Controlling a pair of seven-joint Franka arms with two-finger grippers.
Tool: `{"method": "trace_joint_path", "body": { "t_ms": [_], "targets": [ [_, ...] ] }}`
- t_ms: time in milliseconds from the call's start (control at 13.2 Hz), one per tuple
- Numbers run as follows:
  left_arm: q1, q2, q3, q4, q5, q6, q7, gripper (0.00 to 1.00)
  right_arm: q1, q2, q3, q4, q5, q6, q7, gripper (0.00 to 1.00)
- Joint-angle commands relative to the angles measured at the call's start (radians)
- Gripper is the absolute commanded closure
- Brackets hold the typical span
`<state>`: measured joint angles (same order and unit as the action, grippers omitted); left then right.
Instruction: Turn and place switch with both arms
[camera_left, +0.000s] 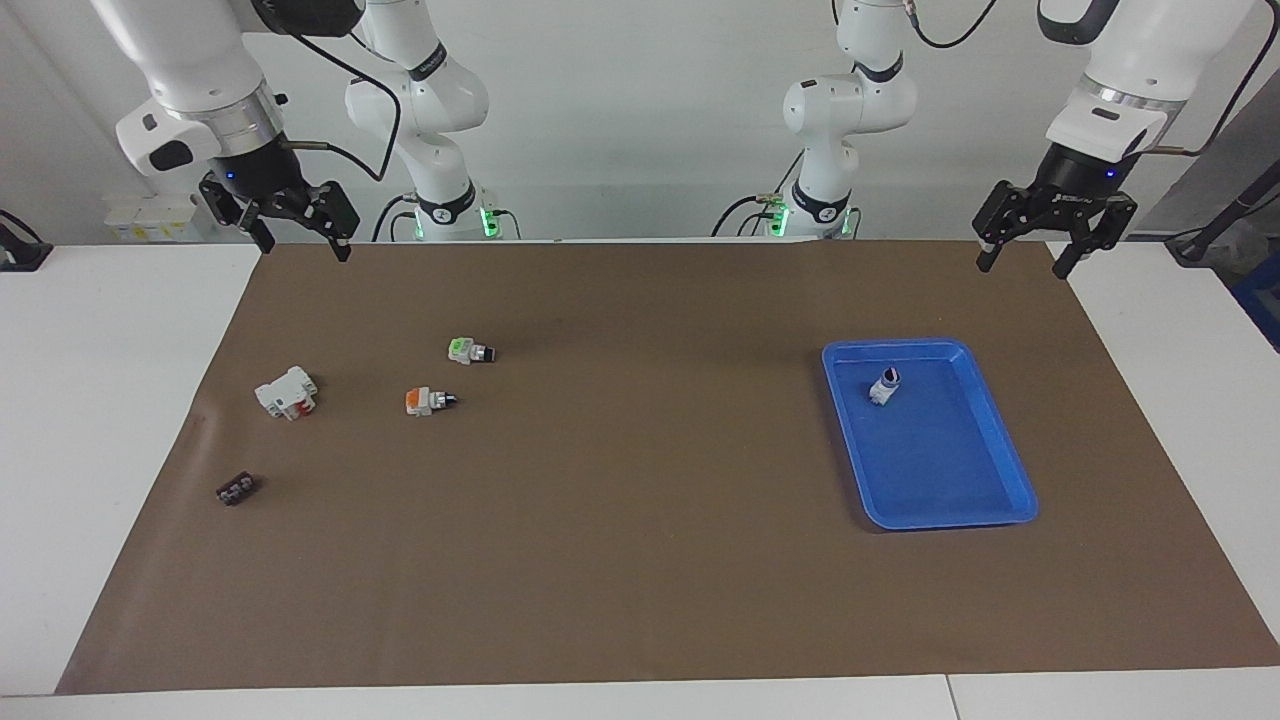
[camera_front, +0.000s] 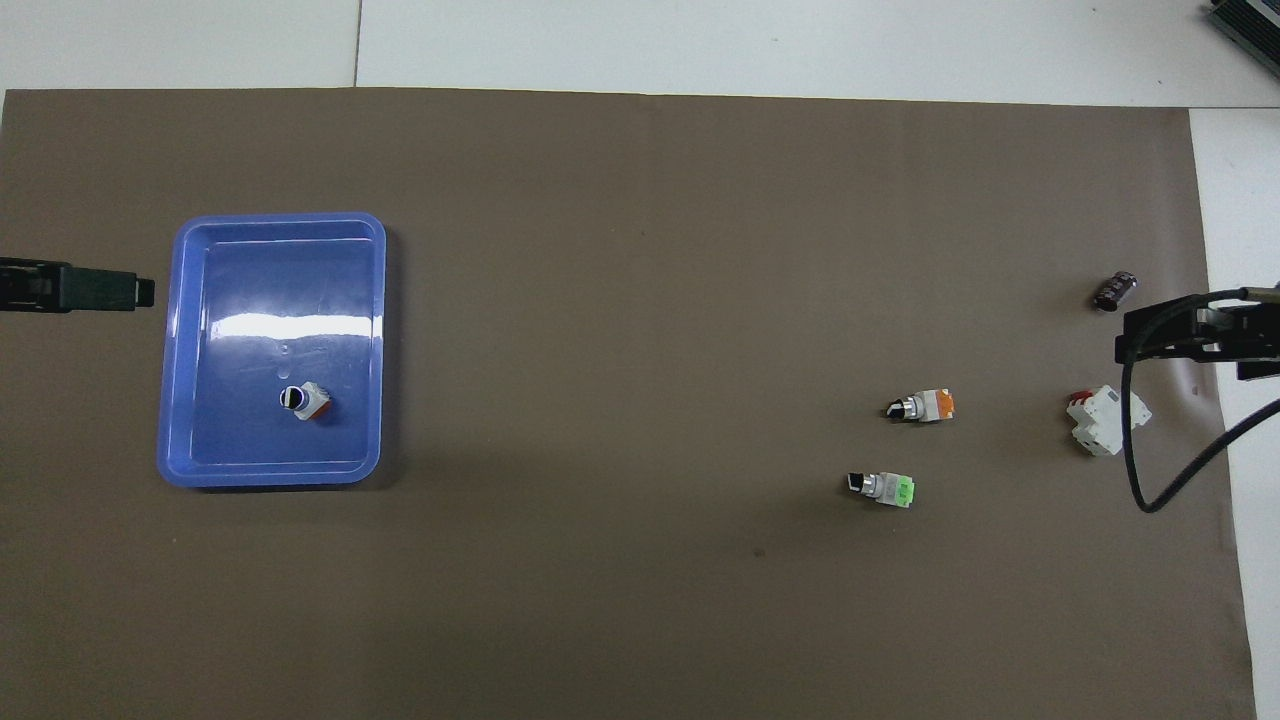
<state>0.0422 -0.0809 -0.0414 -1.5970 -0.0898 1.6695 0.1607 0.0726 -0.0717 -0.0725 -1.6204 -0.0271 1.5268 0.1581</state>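
The orange-ended switch (camera_left: 429, 401) lies on its side on the brown mat (camera_left: 640, 560), just farther from the robots than the green-ended switch (camera_left: 470, 351). A like switch (camera_left: 885, 386) already stands upright in the blue tray (camera_left: 1010, 455), probably the intended pose. Both grippers hang raised and empty, fingers spread, the right one still, the left one moving: right gripper (camera_left: 297, 232) over the mat's edge at its own end, left gripper (camera_left: 1029, 250) likewise.

Bright, even light from above leaves soft short shadows and a white glare streak in the blue tray (camera_front: 190, 350), everything sharp.
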Motion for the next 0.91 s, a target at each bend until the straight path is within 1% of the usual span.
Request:
{"method": "trace_joint_path", "body": {
  "t_ms": [0,152,379,682,834],
  "targets": [
    [-0.005,0.079,0.001,0.152,0.025,-0.154,0.010,0.00,-0.002,-0.005,0.011,-0.006,-0.007,-0.002,-0.008,0.00],
    [-0.002,0.082,0.000,0.167,0.021,-0.200,0.007,0.00,-0.005,-0.006,0.010,-0.009,-0.004,-0.002,-0.008,0.00],
    [-0.007,0.079,0.000,0.164,0.021,-0.205,0.005,0.00,-0.007,-0.011,0.010,-0.019,-0.002,0.003,-0.008,0.00],
    [-0.005,0.046,0.000,0.108,0.028,-0.240,0.000,0.00,-0.007,-0.011,0.011,-0.022,-0.002,0.024,-0.009,0.00],
    [-0.005,0.043,0.001,0.095,0.031,-0.241,-0.004,0.00,-0.005,-0.011,0.010,-0.021,-0.002,0.026,-0.008,0.00]
  ]
}}
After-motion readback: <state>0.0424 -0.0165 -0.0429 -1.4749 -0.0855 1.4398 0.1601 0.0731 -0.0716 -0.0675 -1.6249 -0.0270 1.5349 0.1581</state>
